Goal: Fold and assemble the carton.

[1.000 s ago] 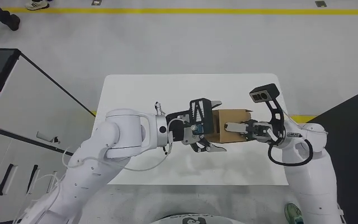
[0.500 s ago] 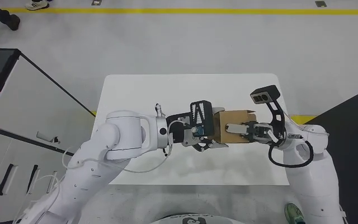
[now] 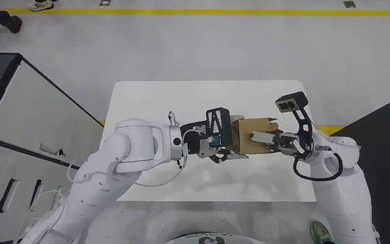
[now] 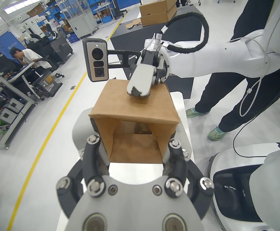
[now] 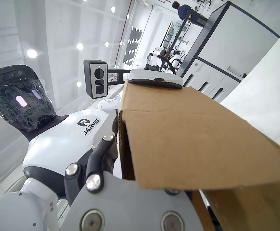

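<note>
A brown carton [image 3: 253, 135] is held above the white table [image 3: 183, 97] between both arms. In the left wrist view its open end [image 4: 133, 140] faces the camera and is square, with inner flaps partly folded in. My left gripper [image 3: 236, 138] is shut on that end, one finger [image 4: 98, 151] on each side wall. My right gripper [image 3: 263, 135] holds the opposite end. One of its fingers [image 4: 140, 85] lies on the top panel. Another finger [image 5: 106, 129] sits beside the wall edge of the carton [image 5: 186, 140].
A black-framed cabinet [image 3: 24, 91] stands left of the table. A dark table [image 3: 372, 122] is at the right, with stacked cartons [image 4: 159, 12] on it. Bare tabletop lies all round the held carton.
My left gripper's fingers have gone from wide open to closed against the carton's sides. The carton and the right gripper have shifted slightly to the right.
</note>
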`<state>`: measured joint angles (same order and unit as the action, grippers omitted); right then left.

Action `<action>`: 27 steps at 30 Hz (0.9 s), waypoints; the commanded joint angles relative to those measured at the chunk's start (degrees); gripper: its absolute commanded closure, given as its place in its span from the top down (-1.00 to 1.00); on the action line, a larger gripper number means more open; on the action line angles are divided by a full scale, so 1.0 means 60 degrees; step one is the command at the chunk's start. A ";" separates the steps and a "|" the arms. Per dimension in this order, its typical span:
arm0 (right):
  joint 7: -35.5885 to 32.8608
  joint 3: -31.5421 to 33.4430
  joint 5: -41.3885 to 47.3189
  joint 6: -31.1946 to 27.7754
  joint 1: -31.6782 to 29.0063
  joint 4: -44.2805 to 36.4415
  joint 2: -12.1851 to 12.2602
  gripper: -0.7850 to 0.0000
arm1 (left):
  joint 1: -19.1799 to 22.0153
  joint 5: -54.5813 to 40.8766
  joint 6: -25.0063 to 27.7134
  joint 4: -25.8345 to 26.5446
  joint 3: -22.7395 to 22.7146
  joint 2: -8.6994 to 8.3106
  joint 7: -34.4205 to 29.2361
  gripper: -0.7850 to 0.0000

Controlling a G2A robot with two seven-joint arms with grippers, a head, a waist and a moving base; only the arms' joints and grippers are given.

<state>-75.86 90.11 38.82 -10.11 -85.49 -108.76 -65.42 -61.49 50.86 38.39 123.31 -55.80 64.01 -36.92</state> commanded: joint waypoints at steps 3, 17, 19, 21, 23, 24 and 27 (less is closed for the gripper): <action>-0.0006 0.0116 0.0136 -0.0046 -0.0050 -0.0009 0.0036 1.00 | -0.0019 0.0002 0.0068 -0.0030 -0.0054 -0.0019 0.0101 -1.00; -0.0630 0.1663 0.1061 -0.0137 -0.0345 -0.0079 0.0255 1.00 | -0.0317 -0.0837 0.0667 -0.0515 -0.0590 -0.0111 0.1312 -1.00; -0.0749 0.1955 0.1247 -0.0117 -0.0395 -0.0052 0.0288 1.00 | -0.0368 -0.0991 0.0758 -0.0662 -0.0643 -0.0115 0.1580 -1.00; -0.0842 0.2265 0.1400 -0.0111 -0.0460 -0.0019 0.0320 0.58 | -0.0414 -0.1124 0.0888 -0.0805 -0.0655 -0.0115 0.1848 -1.00; -0.0901 0.2571 0.1563 -0.0131 -0.0537 0.0014 0.0348 -0.28 | -0.0425 -0.1180 0.1038 -0.0917 -0.0621 -0.0111 0.2031 -1.00; -0.0928 0.2710 0.1692 -0.0158 -0.0574 0.0024 0.0357 -0.80 | -0.0427 -0.1193 0.1101 -0.0991 -0.0594 -0.0108 0.2106 -1.00; -0.0974 0.2887 0.1909 -0.0222 -0.0615 0.0061 0.0366 -1.00 | -0.0415 -0.1388 0.1331 -0.1199 -0.0475 -0.0079 0.2536 -1.00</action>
<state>-81.68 107.42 50.24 -11.42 -89.19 -108.41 -63.22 -64.00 43.10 45.79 116.70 -58.96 63.46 -22.93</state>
